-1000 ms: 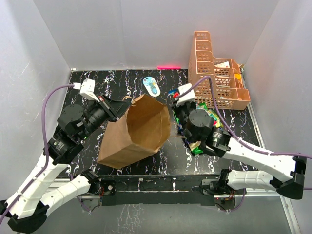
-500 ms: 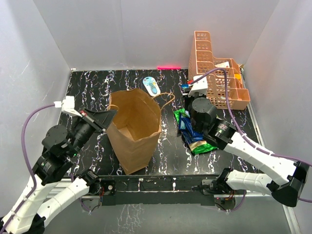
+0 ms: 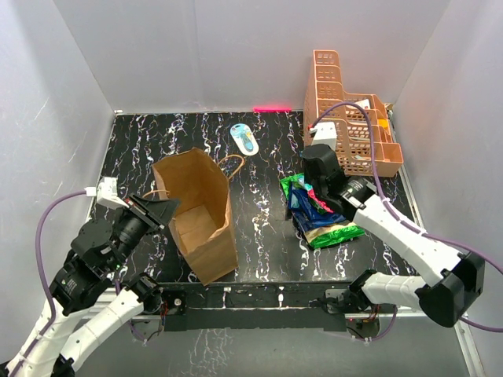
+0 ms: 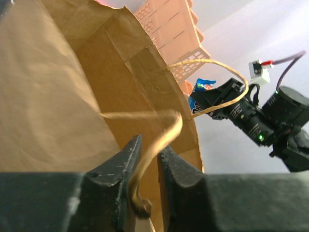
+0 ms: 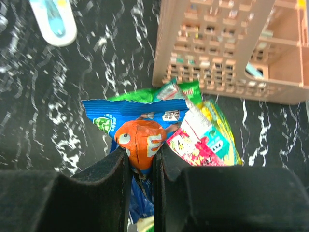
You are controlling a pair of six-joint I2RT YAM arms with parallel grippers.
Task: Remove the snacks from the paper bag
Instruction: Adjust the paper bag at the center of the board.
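Note:
The brown paper bag [image 3: 196,204] stands upright at centre-left, its mouth open upward. My left gripper [image 3: 169,206] is at the bag's left rim. In the left wrist view its jaws [image 4: 150,144] stand slightly apart, and the bag's twisted handle [image 4: 166,133] runs loosely between them. Snacks [image 3: 318,224] lie in a pile on the table at right. My right gripper [image 5: 141,154] hovers over that pile, shut on a blue snack packet [image 5: 130,108] with an orange figure on it. A red-pink packet [image 5: 198,145] and a green one [image 5: 186,89] lie below it.
An orange lattice basket [image 3: 350,126] stands at the back right, close behind my right gripper. A small blue-white oval object [image 3: 244,138] lies at the back centre. White walls enclose the black marbled table [image 3: 141,137] on three sides.
The bag was tilted up with its mouth facing right; now it stands upright further left. My left jaws have loosened on the handle. My right gripper came down toward the pile.

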